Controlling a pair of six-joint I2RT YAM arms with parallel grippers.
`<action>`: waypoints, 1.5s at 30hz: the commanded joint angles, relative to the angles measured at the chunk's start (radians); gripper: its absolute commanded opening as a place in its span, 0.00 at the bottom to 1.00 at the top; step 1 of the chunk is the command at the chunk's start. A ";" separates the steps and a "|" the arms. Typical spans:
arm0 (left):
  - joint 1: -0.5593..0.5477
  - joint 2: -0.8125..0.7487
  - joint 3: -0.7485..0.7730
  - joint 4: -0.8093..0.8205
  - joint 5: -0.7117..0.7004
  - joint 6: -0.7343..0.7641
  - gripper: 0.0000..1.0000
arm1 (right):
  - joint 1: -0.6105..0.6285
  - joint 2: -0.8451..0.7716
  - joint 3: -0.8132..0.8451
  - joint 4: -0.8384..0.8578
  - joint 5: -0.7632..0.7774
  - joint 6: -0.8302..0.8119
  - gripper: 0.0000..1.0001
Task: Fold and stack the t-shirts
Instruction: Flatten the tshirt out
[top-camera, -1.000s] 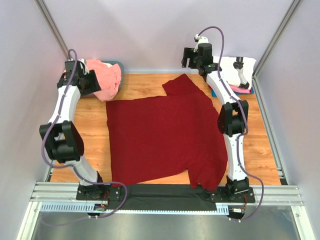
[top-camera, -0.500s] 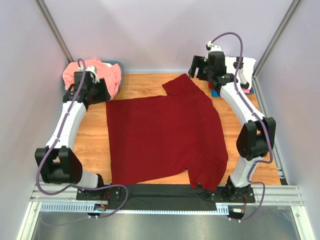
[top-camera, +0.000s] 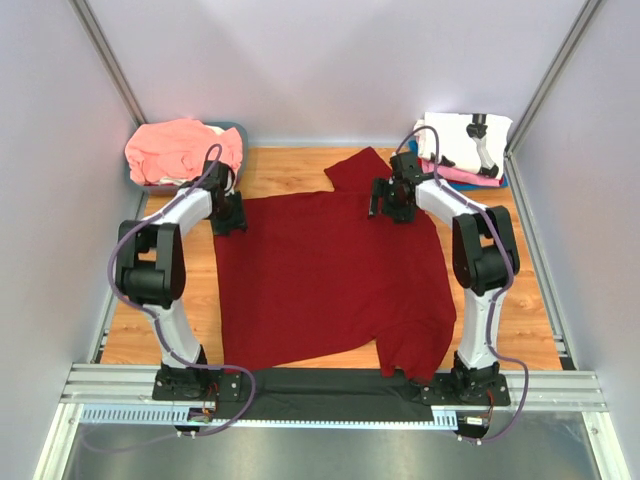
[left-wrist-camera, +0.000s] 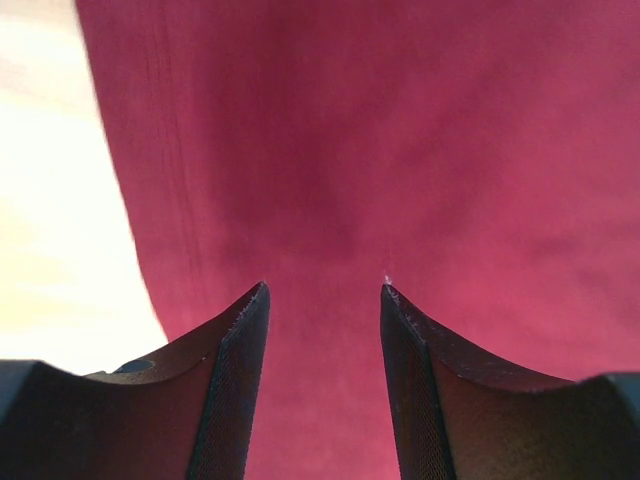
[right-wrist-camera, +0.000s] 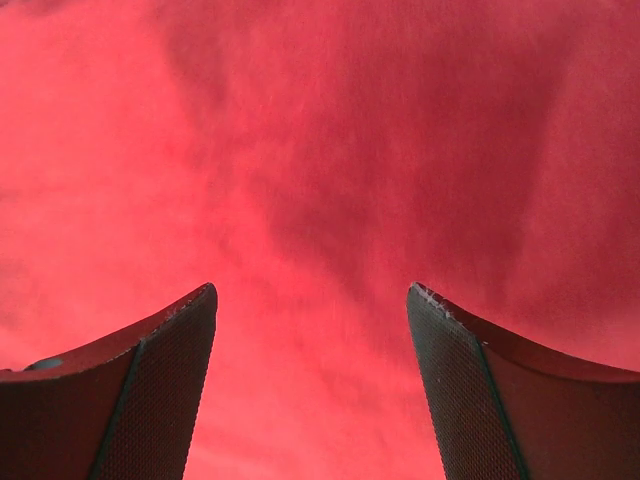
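Note:
A dark red t-shirt (top-camera: 320, 275) lies spread flat on the wooden table. My left gripper (top-camera: 230, 216) is open just over its far left corner; in the left wrist view (left-wrist-camera: 325, 290) the cloth (left-wrist-camera: 400, 150) fills the gap, with its edge by bare table on the left. My right gripper (top-camera: 390, 200) is open over the far right part near a sleeve; the right wrist view (right-wrist-camera: 312, 290) shows only red cloth (right-wrist-camera: 330, 150) between the fingers. A salmon-pink t-shirt (top-camera: 180, 148) is bunched at the far left. A folded white t-shirt with black print (top-camera: 465, 135) tops a stack at the far right.
The salmon-pink shirt sits in a blue-grey bin (top-camera: 238, 130) at the far left corner. Pink and blue cloth (top-camera: 470, 176) shows under the white shirt. Grey walls and metal posts close in the table on three sides. A black mat (top-camera: 320, 385) runs along the near edge.
Both arms have swung in from the back corners and come down onto the red shirt's far edge, the left at the left corner, the right near the sleeve. The shirt has not moved.

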 joint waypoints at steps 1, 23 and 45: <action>-0.002 0.087 0.101 0.001 -0.062 0.000 0.55 | 0.003 0.065 0.095 -0.018 0.003 0.027 0.78; -0.025 0.558 0.952 -0.389 -0.168 0.151 0.40 | -0.033 0.433 0.613 -0.182 -0.073 0.102 0.77; -0.356 -0.718 -0.182 -0.502 -0.194 -0.156 0.60 | 0.055 -0.491 -0.168 -0.199 -0.051 0.013 0.80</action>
